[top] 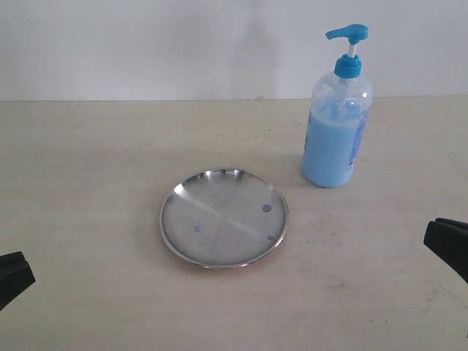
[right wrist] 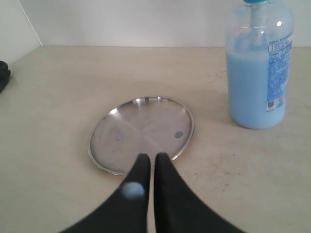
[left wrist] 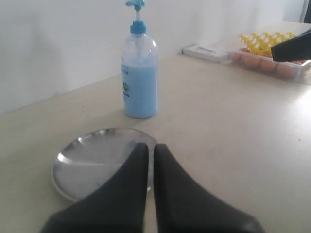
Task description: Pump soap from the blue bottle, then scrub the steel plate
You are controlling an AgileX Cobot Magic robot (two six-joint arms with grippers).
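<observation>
— Beige tabletop (top: 88, 146), matte and a little scuffed, with a bare white wall (top: 146, 44) behind it. So where's everything?

— Go by the steel plate (top: 224, 217), which lies flat mid-table. The blue bottle (top: 336, 139) stands upright behind the plate and off to its right, near it but not touching.

— Any soap out?

— A few small round bluish drops (top: 267, 208) sit on the plate, mostly on the side nearest the bottle. The rest of the soap (top: 329, 150), pale blue and opaque, fills most of the bottle.

— And the arms?

— Both are well apart from the plate, one out to each side. The left gripper (left wrist: 150, 148) has its black fingers (left wrist: 131, 184) pressed together with nothing between them. The right gripper (right wrist: 152, 158) is closed on nothing as well. One of its fingers shows a pale round blob (right wrist: 131, 190). I can't tell whether that's soap or glare.

— How will the bottle handle?

— It's that full, so I'd guess it's hefty and bottom-heavy. The clear walls look thin and smooth, so they probably give under a squeeze and may be slippery. I'd steady it round the body below the shoulder. The bright blue pump head (top: 348, 33) is hard plastic with a long spout. Push straight down over the stem, not out on the spout's tip, or the bottle may tip.

— The plate?

— It's round and shallow, a shiny sheet of metal with a raised rim. I'd expect it to be stiff, light and slick once soapy, and likely to skate on the table. The rim is where I'd pin it.
</observation>
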